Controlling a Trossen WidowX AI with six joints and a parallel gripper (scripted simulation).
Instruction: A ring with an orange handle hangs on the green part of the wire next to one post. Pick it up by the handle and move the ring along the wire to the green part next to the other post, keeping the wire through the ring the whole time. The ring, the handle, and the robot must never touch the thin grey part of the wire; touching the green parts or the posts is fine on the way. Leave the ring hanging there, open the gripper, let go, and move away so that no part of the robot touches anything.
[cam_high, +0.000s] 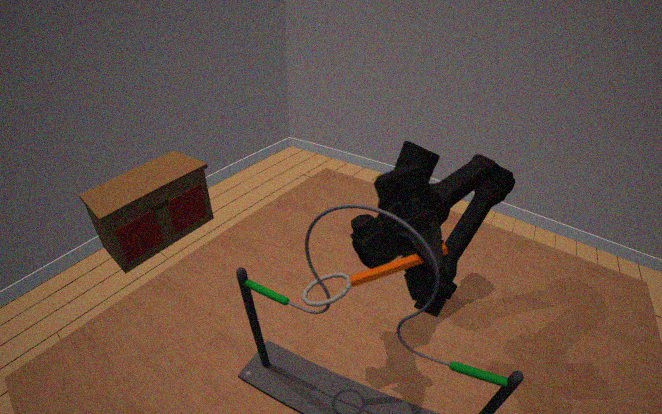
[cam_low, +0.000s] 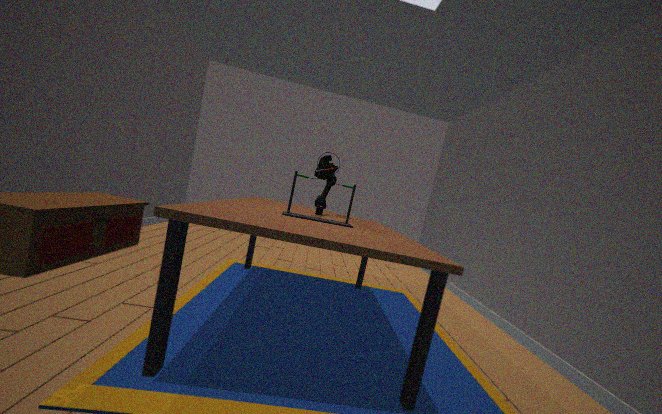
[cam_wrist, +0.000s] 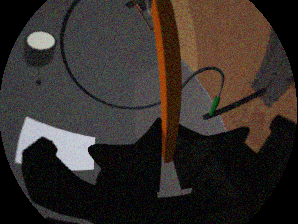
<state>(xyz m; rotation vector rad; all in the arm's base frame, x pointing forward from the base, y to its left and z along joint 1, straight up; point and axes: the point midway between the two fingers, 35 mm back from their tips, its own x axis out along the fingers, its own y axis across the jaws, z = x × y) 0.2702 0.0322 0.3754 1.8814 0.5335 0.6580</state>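
Observation:
A pale grey ring (cam_high: 327, 289) on an orange handle (cam_high: 385, 270) (cam_wrist: 167, 75) encircles the thin grey wire (cam_high: 307, 235) just beyond the left green part (cam_high: 266, 292), near the left post (cam_high: 252, 320). The wire rises in a big loop, which also shows in the wrist view (cam_wrist: 80, 87), and drops to the right green part (cam_high: 477, 374) (cam_wrist: 214, 106) by the right post (cam_high: 500, 395). My gripper (cam_high: 427, 260) (cam_wrist: 161, 120) is shut on the handle's far end and holds it nearly level above the table. From the exterior view the arm (cam_low: 325, 172) is tiny.
The posts stand on a dark grey base plate (cam_high: 300, 385) on a wooden table (cam_low: 300, 235). A brown cabinet with red doors (cam_high: 150, 210) stands off to the left on the floor. The arm's base is behind the wire loop.

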